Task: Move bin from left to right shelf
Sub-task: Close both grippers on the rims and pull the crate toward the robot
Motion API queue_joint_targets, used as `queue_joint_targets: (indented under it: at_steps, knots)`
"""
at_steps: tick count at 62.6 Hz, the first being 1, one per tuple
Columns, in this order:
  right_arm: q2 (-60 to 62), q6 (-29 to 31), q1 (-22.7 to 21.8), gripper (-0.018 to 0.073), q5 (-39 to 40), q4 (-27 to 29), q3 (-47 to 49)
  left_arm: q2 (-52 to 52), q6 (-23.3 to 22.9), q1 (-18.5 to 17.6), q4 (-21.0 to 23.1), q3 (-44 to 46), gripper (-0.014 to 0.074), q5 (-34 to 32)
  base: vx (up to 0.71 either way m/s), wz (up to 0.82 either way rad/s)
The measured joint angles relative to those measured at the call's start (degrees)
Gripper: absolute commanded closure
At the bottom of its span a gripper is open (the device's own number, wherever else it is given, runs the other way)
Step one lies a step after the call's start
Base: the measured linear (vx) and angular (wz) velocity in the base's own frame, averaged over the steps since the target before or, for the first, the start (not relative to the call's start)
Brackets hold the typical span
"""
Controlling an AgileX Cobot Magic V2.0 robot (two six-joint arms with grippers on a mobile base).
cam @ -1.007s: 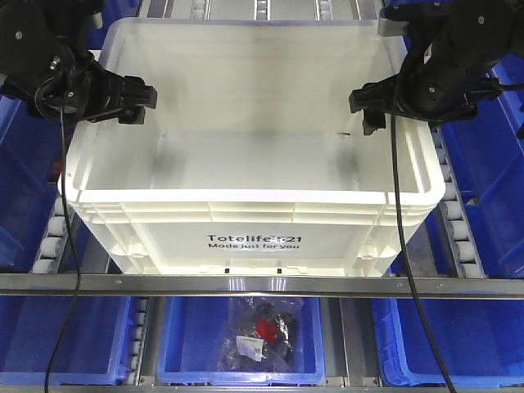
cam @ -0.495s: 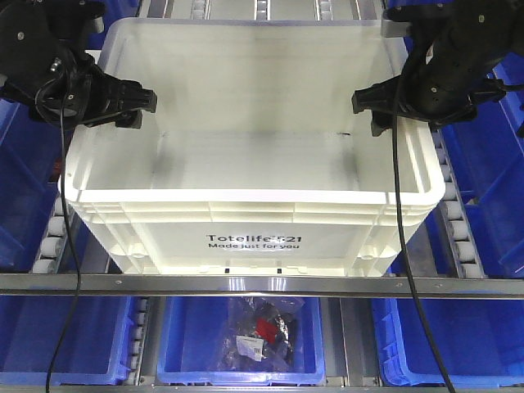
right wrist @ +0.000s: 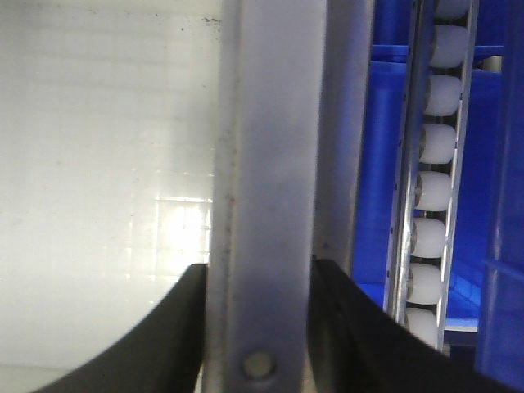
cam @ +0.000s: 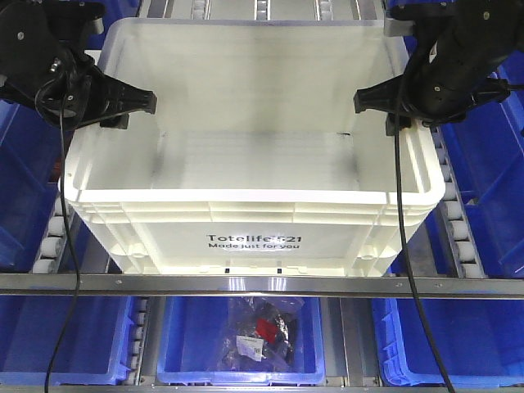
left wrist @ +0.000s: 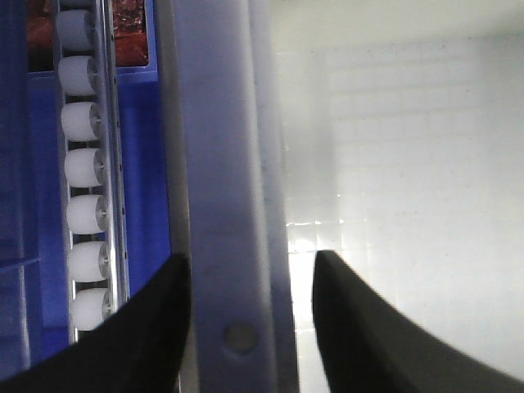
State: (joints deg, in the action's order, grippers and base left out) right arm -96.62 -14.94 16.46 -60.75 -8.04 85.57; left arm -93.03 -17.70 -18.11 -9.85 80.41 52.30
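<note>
We see the bin (cam: pixel 164 233) sitting square on a roller lane, its front wall just behind the metal rail (cam: pixel 262 285), with blue bins (cam: pixel 24 188) on both sides and on the tier below. It is empty, and we judge it is not yet lifted.

Each arm takes one side wall from above, so the load can be shared and kept level. The left gripper (cam: pixel 131 110) straddles the left rim. In its wrist view the outer finger (left wrist: pixel 147 327) meets the rim, while a bright sliver shows between the wall and the inner finger, so we read this hand as not quite closed and holding nothing firmly. The right gripper (cam: pixel 378 112) straddles the right rim, both fingers pressed against it. That looks to us like a full clamp on the bin.

The rollers (left wrist: pixel 86 168) run just outside each wall, so the outer fingers have little room. The neighbours also sit close, which favours a straight rise. Black cables (cam: pixel 401 205) hang in front of the bin.
</note>
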Motion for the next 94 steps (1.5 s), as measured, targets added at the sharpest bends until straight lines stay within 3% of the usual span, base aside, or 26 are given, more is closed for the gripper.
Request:
queue_joint_targets:
  at_steps: [41,82,94]
  knots:
    - [0.00,-0.23,0.12,0.0559,0.22,0.80,0.00,0.06,-0.43,0.00,1.45,0.00,0.0603,-0.06,0.00,0.00]
    - [8.95,-0.02,0.38,0.0565,-0.06,1.93,-0.67,10.31,-0.15,0.00,3.33,-0.19,0.0603,1.92,0.00,0.00]
    - [15.32,-0.12,0.42,0.0564,2.36,2.55,-6.19,14.14,-0.31,-0.93,4.02,-3.08,0.0603,0.74,0.00,0.00]
